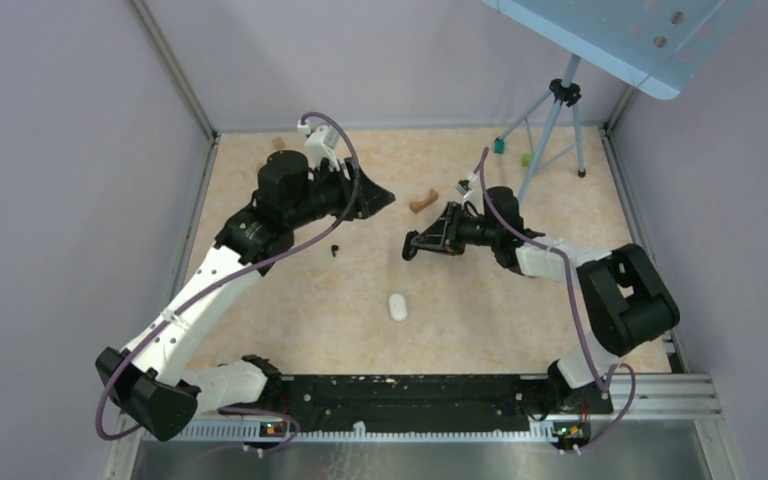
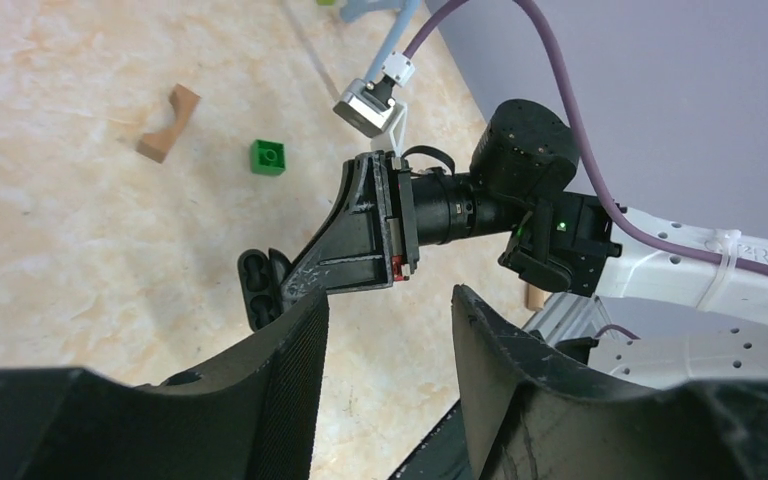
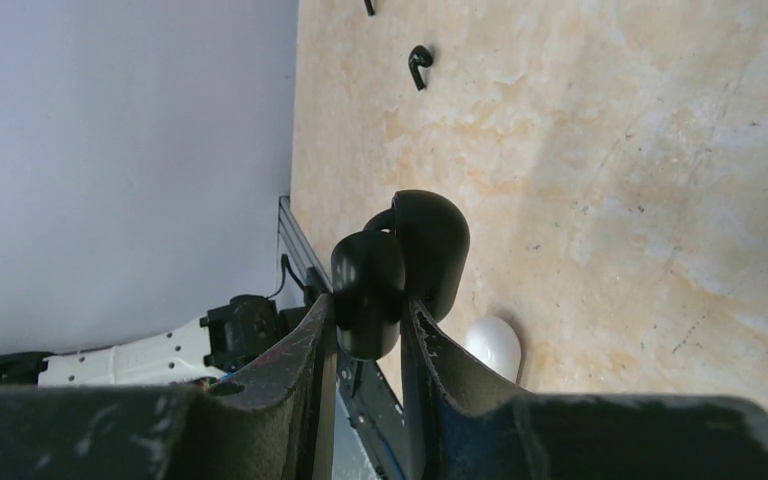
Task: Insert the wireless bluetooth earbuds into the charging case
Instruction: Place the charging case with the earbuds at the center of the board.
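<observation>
Keeping the left fingers (image 2: 282, 400) half open over the bench (image 1: 290, 320), gripping nothing. Leaving one black earbud (image 1: 335, 250) lying on the bench, left of the case and not touching it. Pinching the right fingers (image 3: 295, 375) narrow on the open black charging case (image 3: 405, 265), raised off the bench. Showing its two oval slots in the left wrist view alone, plus faint lettering on the right arm's white link (image 2: 700, 270), too blurred for reading.

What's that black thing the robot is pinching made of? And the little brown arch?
The black case looks like smooth plastic: soft sheen on its rounded shell. The brown arch looks like bare wood, matte and tan, probably.
</observation>
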`<action>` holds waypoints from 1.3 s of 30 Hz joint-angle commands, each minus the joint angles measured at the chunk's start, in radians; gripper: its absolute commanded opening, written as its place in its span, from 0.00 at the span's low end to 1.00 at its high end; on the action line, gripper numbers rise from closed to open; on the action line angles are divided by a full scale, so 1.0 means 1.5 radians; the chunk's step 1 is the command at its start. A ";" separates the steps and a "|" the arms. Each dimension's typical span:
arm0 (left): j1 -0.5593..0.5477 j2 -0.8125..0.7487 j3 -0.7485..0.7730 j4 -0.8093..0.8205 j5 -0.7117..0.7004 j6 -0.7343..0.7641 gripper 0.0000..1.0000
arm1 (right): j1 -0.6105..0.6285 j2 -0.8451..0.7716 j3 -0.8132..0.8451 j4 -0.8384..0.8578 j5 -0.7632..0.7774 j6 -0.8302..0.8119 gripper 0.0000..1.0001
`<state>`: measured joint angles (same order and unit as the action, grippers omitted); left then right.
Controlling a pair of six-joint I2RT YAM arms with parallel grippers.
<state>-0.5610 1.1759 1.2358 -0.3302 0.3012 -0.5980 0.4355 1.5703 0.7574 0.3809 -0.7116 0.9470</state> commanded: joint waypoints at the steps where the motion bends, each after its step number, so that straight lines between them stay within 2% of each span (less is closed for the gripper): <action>1: 0.027 -0.034 -0.007 0.002 -0.005 0.028 0.53 | -0.003 0.032 0.044 0.019 -0.006 0.007 0.00; 10: 0.050 -0.042 -0.032 0.008 -0.005 0.022 0.52 | -0.028 0.072 -0.017 0.052 -0.004 0.011 0.00; 15: 0.066 -0.052 -0.065 0.037 0.031 -0.009 0.50 | -0.053 0.075 -0.067 0.073 -0.014 0.006 0.00; 21: 0.067 -0.046 -0.084 0.064 0.061 -0.014 0.50 | -0.064 0.038 -0.040 -0.106 0.037 -0.093 0.00; 24: 0.068 -0.033 -0.077 0.057 0.072 -0.007 0.49 | -0.068 0.029 -0.041 -0.147 0.062 -0.116 0.00; 27: 0.068 -0.035 -0.092 0.073 0.073 -0.014 0.43 | -0.069 0.030 -0.040 -0.178 0.086 -0.130 0.00; 31: 0.067 -0.045 -0.120 0.096 0.073 -0.037 0.42 | -0.069 0.016 -0.051 -0.184 0.110 -0.132 0.00; 35: 0.068 -0.054 -0.149 0.109 0.059 -0.042 0.43 | -0.067 -0.039 -0.071 -0.189 0.144 -0.130 0.26; 39: 0.067 -0.050 -0.197 0.124 0.051 -0.043 0.42 | -0.068 -0.111 -0.057 -0.292 0.216 -0.163 0.49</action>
<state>-0.4652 1.1206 0.9920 -0.2096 0.3912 -0.6533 0.3374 1.5204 0.6548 0.0631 -0.5037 0.7639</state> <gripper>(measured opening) 0.428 0.397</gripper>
